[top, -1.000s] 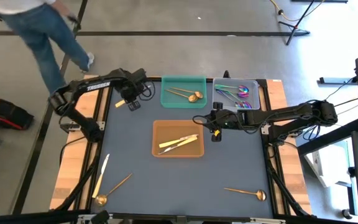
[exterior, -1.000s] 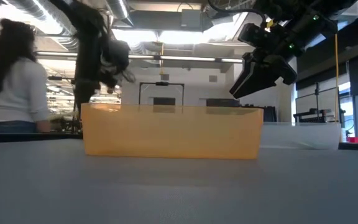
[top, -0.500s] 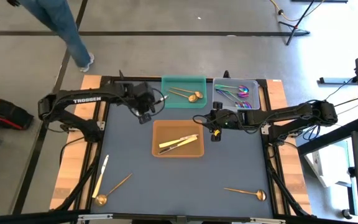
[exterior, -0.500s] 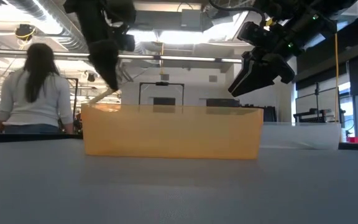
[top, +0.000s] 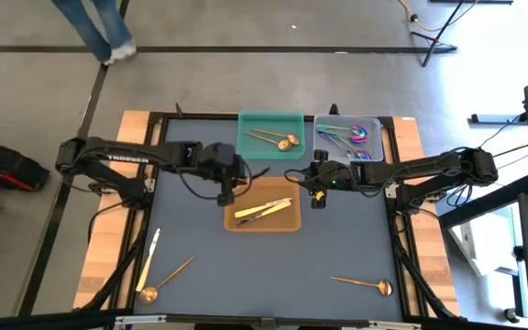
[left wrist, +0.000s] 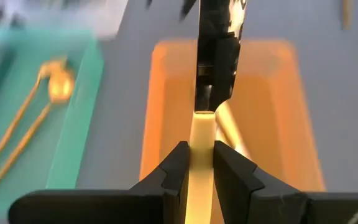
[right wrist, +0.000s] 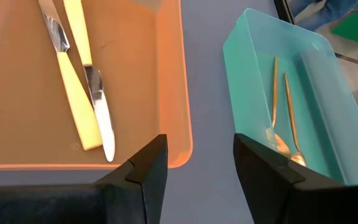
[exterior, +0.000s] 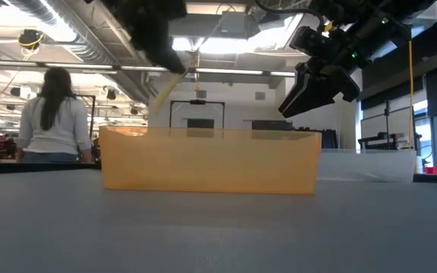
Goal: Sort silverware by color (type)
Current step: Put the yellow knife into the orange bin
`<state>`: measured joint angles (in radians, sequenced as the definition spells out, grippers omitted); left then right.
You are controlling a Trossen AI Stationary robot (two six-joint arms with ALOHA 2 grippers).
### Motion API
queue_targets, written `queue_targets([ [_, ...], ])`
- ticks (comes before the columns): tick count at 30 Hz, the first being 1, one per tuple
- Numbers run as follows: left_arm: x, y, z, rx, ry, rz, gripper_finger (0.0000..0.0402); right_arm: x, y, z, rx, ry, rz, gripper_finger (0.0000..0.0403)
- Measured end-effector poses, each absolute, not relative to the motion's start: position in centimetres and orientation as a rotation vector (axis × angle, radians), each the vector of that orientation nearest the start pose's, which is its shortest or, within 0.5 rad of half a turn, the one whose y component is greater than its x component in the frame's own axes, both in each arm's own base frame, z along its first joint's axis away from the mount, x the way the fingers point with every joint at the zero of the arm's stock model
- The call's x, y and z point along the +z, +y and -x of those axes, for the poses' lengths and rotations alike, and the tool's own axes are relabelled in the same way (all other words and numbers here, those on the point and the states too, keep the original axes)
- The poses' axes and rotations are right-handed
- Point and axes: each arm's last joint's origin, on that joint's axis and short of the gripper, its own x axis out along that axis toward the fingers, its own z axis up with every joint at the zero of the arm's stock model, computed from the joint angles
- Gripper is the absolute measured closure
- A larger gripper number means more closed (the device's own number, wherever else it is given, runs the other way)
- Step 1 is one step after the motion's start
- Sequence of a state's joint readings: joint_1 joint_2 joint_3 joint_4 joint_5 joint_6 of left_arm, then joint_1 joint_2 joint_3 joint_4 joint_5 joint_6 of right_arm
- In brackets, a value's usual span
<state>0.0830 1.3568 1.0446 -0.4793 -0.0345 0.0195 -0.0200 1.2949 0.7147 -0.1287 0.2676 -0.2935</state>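
My left gripper (top: pixel 226 186) (left wrist: pixel 199 149) hovers over the far left corner of the orange tray (top: pixel 231 223) and is shut on a pale yellow-cream piece of silverware (left wrist: pixel 201 130). Two cream-handled knives (top: pixel 262 210) lie in that tray. My right gripper (top: pixel 317 190) (right wrist: pixel 197 167) hangs open between the orange tray and the green tray (top: pixel 246 147), touching nothing. Two gold spoons (top: pixel 278 139) lie in the green tray, iridescent pieces (top: pixel 354 137) in the clear tray. A cream knife (top: pixel 149 258) and two gold spoons (top: pixel 166 280) (top: pixel 362 283) lie flat on the mat. My left gripper pinches the cream handle (left wrist: pixel 199 177) between its two fingers (left wrist: pixel 174 171), which lie along it. The piece is lifted clear and, in the low view, slants down below the gripper (exterior: pixel 170 82) above the orange tray's rim. Its free end (left wrist: pixel 205 102) looks dark.
The clear tray (top: pixel 390 137) stands at the far right, beside the green one. Wooden strips (top: pixel 104 247) run along both table sides. A person (exterior: pixel 45 114) stands in the room beyond the far edge. Bare mat (top: pixel 264 275) lies in front of the orange tray.
My left gripper has carried the cream piece from the far left of the table toward the right and the near edge, ending over the orange tray's far left corner. The person behind the table has walked farther off.
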Motion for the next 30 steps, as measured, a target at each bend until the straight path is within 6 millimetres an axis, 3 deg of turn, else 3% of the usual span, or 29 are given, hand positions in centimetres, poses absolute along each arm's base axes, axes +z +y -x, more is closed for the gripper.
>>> queue_targets([
  [5,26.6,1.0,-29.6,0.048,0.772,-0.036,0.0346,21.1,-1.3,-25.8,-0.17,0.745,0.367,0.0231],
  [14,22.1,-0.3,-31.9,0.011,0.925,-0.051,0.0332,20.9,-1.3,-25.7,-0.166,0.767,0.369,0.0231],
  [19,20.8,-0.4,-32.5,0.02,0.954,-0.037,0.0311,20.9,-1.3,-25.7,-0.166,0.765,0.369,0.0231],
  [24,21.1,-0.3,-32.3,0.063,0.969,-0.006,0.0279,21.0,-1.3,-25.7,-0.166,0.765,0.371,0.0231],
  [30,24.3,-1.1,-30.8,0.139,1.119,0.119,0.0272,21.1,-1.3,-25.8,-0.167,0.747,0.374,0.0231],
])
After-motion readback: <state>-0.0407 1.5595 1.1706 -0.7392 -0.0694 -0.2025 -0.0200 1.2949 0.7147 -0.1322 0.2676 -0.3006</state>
